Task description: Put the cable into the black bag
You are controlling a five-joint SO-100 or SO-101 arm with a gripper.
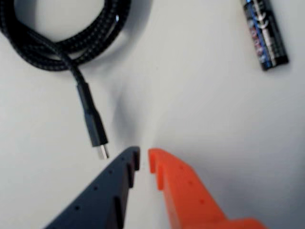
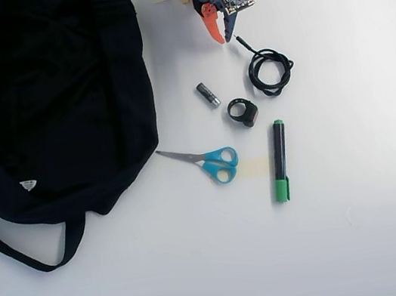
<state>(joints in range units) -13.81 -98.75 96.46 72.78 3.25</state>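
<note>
Two fingers fill the near edge of the wrist view, one dark blue, one orange, and the gripper point(image 1: 144, 160) stands with only a narrow slit between their tips, holding nothing. Just beyond the dark blue finger point(image 1: 102, 195), slightly to the left, lies the silver tip of the plug on the black braided cable point(image 1: 57, 45); they are close, but I cannot tell whether they touch. From the plug the cable runs away to its coil at the far left of that view. At the far right lies a small black cylindrical battery point(image 1: 264, 33) on the white table point(image 1: 205, 105).

In the overhead view the gripper point(image 2: 221, 35) sits near the top, with the cable point(image 2: 269, 70) coiled just below and to its right. Left of the coil lies the battery point(image 2: 208, 94), and below the coil a small black ring-shaped object point(image 2: 243, 112). Lower still lie blue-handled scissors point(image 2: 208, 161) and a black marker with a green cap point(image 2: 280, 160). Well apart from the cable, the large black fabric bag point(image 2: 45, 106) covers the left side.
</note>
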